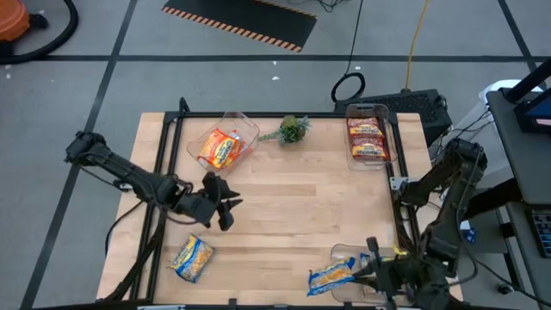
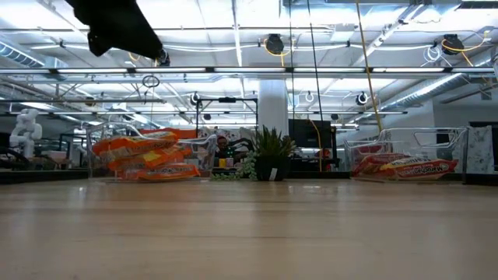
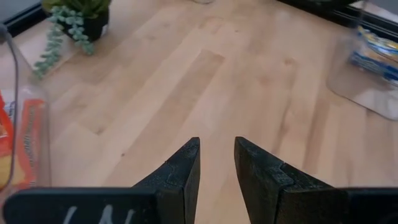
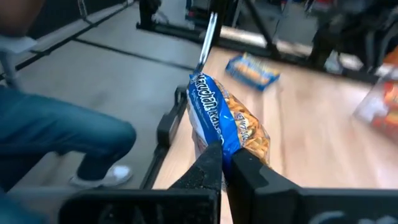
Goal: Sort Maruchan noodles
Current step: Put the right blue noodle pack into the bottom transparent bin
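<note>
Currently right gripper (image 4: 225,163) pinches a blue packet (image 4: 219,118) beside the near clear bin (image 1: 344,252); next, release inside it. Left gripper (image 3: 216,163) hangs empty, slightly spread, beyond another blue packet (image 1: 192,257).

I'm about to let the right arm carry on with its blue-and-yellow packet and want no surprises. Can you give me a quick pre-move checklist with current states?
1. Right gripper shut on the blue-and-yellow packet: ok, pinched at its edge.
2. Clear bin at the near right edge reachable: ok, right beside the packet.
3. Left gripper out of the way: ok, mid-table, jaws slightly apart, holding nothing.
4. Second blue-and-yellow packet waiting near left: ok, lying loose.
5. Orange packets and red-brown packets already binned: ok.
6. Person's leg beside the table: not ok, close.
</note>
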